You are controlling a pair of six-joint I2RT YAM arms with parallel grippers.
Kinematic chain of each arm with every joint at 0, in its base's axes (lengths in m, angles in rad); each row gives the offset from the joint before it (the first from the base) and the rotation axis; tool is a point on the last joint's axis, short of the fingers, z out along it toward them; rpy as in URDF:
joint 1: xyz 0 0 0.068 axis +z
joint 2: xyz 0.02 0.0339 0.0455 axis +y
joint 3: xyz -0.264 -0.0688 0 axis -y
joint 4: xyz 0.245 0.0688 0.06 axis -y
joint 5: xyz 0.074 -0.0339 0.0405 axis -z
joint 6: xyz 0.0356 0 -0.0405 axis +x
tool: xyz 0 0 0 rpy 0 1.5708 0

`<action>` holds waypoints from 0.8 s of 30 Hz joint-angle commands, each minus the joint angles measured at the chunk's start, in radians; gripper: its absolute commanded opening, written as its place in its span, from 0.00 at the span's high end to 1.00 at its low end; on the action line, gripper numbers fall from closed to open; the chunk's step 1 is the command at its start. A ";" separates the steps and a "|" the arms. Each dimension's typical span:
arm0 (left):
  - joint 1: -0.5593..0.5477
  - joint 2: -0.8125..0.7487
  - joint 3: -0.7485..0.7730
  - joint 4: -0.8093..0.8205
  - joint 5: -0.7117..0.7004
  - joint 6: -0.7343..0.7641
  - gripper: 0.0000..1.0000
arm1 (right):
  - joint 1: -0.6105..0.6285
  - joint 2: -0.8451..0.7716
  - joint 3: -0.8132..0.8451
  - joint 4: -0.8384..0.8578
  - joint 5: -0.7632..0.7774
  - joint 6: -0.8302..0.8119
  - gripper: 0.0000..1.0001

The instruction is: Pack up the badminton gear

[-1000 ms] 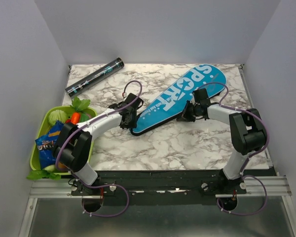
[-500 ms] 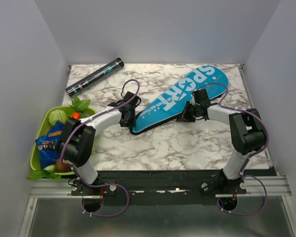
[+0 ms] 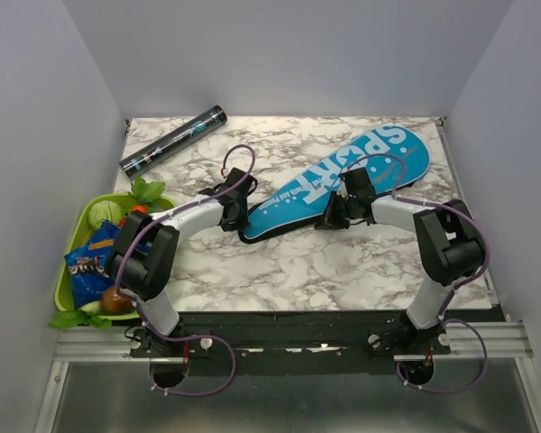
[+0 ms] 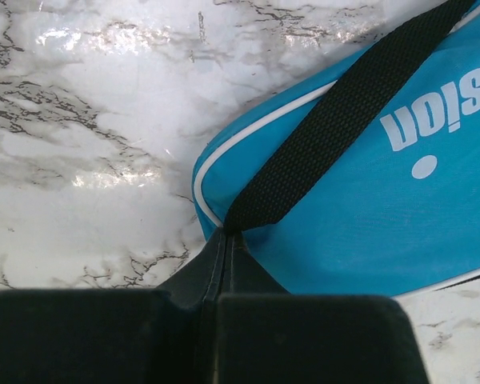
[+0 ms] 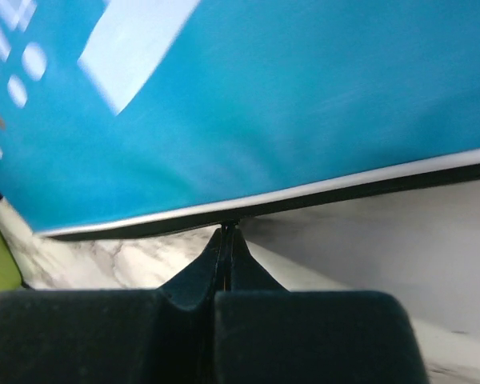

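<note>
The long blue "SPORT" racket cover [image 3: 343, 176] lies slantwise across the marble table, wide end at the far right. My left gripper [image 3: 237, 216] is shut on its narrow near-left end, where the black strap [image 4: 344, 120] meets the cover [image 4: 368, 232]; the fingertips [image 4: 224, 240] are pressed together there. My right gripper [image 3: 329, 219] is shut on the black lower edge of the cover [image 5: 264, 104]; whether it pinches a zipper pull I cannot tell. The dark slim tube [image 3: 173, 141] lies at the far left. Rackets and shuttlecocks are out of view.
A green basket [image 3: 70, 257] with vegetables and a blue snack packet [image 3: 88, 266] stands at the left edge, beside the left arm. White walls close in the table on three sides. Bare marble [image 3: 316, 266] lies in front of the cover.
The cover's wide end has swung right and flatter. My right gripper has slid left along the cover's lower edge. My left gripper has stayed at the narrow end.
</note>
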 commanded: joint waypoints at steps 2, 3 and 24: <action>-0.005 -0.033 -0.067 0.002 0.060 -0.022 1.00 | 0.198 -0.035 0.026 -0.029 -0.009 0.048 0.99; -0.009 -0.047 -0.080 0.006 0.063 -0.025 1.00 | 0.228 -0.030 0.037 -0.029 -0.006 0.060 0.99; -0.064 -0.329 -0.240 -0.013 0.155 -0.030 1.00 | 0.584 0.330 0.292 0.371 -0.231 0.278 0.99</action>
